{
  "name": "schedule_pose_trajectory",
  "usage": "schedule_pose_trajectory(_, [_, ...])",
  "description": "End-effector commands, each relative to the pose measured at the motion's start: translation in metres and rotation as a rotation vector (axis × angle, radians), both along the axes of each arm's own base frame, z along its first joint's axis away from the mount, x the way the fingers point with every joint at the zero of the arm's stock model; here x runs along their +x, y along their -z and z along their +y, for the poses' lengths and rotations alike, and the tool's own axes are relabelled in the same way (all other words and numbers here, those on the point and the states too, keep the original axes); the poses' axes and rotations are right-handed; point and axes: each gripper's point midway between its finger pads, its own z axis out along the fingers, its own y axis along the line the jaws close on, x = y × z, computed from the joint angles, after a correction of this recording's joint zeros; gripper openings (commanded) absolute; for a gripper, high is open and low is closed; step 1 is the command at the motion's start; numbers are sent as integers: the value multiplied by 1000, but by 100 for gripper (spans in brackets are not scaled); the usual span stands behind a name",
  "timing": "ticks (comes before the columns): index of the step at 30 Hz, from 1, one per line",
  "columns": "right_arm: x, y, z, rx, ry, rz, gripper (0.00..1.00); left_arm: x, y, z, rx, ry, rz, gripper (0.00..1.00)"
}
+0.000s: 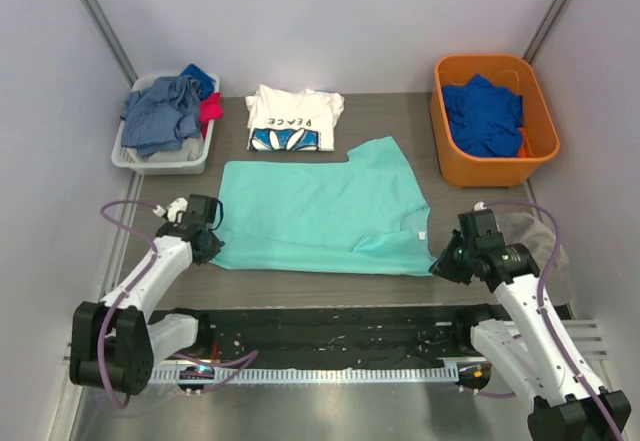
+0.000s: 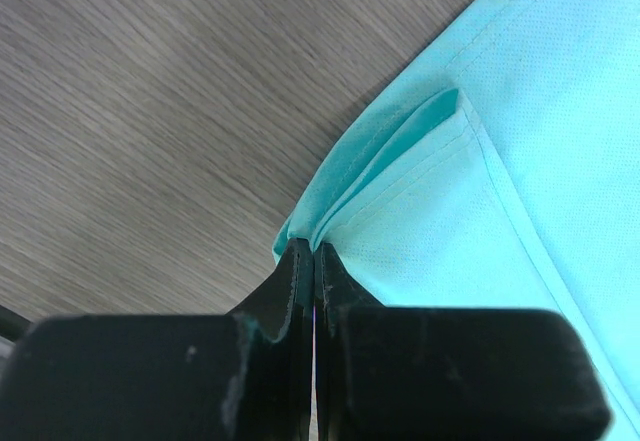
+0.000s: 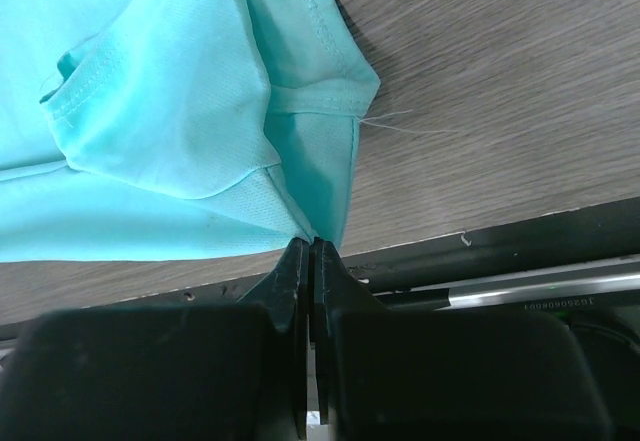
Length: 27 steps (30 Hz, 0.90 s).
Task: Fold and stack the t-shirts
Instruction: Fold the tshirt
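Observation:
The mint-teal t-shirt (image 1: 320, 211) lies spread across the middle of the table. My left gripper (image 1: 211, 246) is shut on its near left corner, and the pinched cloth (image 2: 400, 161) bunches just past the closed jaws in the left wrist view. My right gripper (image 1: 441, 262) is shut on its near right corner, where the hem (image 3: 300, 161) folds into the closed jaws in the right wrist view. The white PEACE t-shirt (image 1: 294, 118) lies folded behind the teal one, near the back of the table.
A grey basket (image 1: 128, 159) with grey-blue clothes stands at the back left. An orange bin (image 1: 540, 166) with a royal blue garment stands at the back right. A grey cloth (image 1: 535, 231) lies by the right arm. A black rail (image 1: 330, 326) runs along the near edge.

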Motion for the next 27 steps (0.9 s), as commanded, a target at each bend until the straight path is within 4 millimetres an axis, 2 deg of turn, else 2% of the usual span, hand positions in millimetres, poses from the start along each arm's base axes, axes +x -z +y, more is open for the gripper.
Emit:
schedule_pose_trajectory(1, [1,-13,-3,-14,4,-24,1,-10,-2,-3,-27,-29,-7,0])
schedule_pose_trajectory(9, [1,-12,-2,-20,-13,-18,2,-23,-6,-2,-42,-73,-22,0])
schedule_pose_trajectory(10, [1,-12,-2,-19,-11,-21,12,-24,-7,-1,-38,-81,-26,0])
schedule_pose_trajectory(11, [1,-13,-3,-21,-10,-20,18,-25,-8,0,-40,-93,-29,0])
schedule_pose_trajectory(12, [1,-14,-4,-29,-7,-24,31,-28,-9,1,-37,-100,-27,2])
schedule_pose_trajectory(14, [3,-20,-5,-33,-2,-45,40,-33,-12,4,-27,-120,-23,4])
schedule_pose_trajectory(16, [12,-28,-19,-97,40,-90,48,-34,-20,9,-9,-136,-42,12])
schedule_pose_trajectory(17, [19,-39,-21,-110,49,-129,50,-35,-26,9,-5,-136,-51,18])
schedule_pose_trajectory(18, [24,-43,-24,-127,56,-145,52,-33,-29,9,-9,-138,-68,41])
schedule_pose_trajectory(20, [42,-50,-27,-153,68,-182,54,-30,-41,9,-16,-144,-106,55])
schedule_pose_trajectory(21, [47,-52,-25,-137,88,-183,55,-30,-44,10,-16,-148,-115,67])
schedule_pose_trajectory(22, [55,-54,-17,-105,70,-206,55,-25,-54,10,-17,-147,-141,73])
schedule_pose_trajectory(23, [73,-56,-6,-45,76,-239,56,-26,-57,11,-10,-150,-142,80])
schedule_pose_trajectory(24, [80,-59,-2,-29,77,-244,57,-25,-62,12,-3,-141,-147,82])
schedule_pose_trajectory(26, [107,-74,5,-1,82,-321,57,-21,-75,15,13,-140,-169,82])
schedule_pose_trajectory(27, [116,-69,7,-2,79,-303,57,-20,-80,15,18,-135,-181,83])
